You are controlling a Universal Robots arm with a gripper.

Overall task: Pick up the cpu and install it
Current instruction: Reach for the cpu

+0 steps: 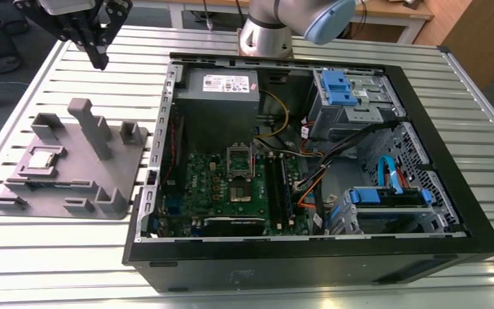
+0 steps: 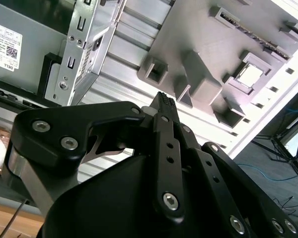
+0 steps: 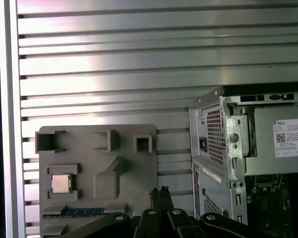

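The cpu (image 1: 41,159) lay in the grey tray (image 1: 123,170) (at the exterior view's left of the computer case (image 1: 316,261)); the gripper (image 1: 101,63) hung clear of it, fingers (image 2: 166,141) closed on nothing.

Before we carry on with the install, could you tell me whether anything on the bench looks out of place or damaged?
Nothing stands out. The cpu lies flat and square in its pocket on the grey tray, the computer case lies open, and the tool, shut and empty, hangs clear of both.
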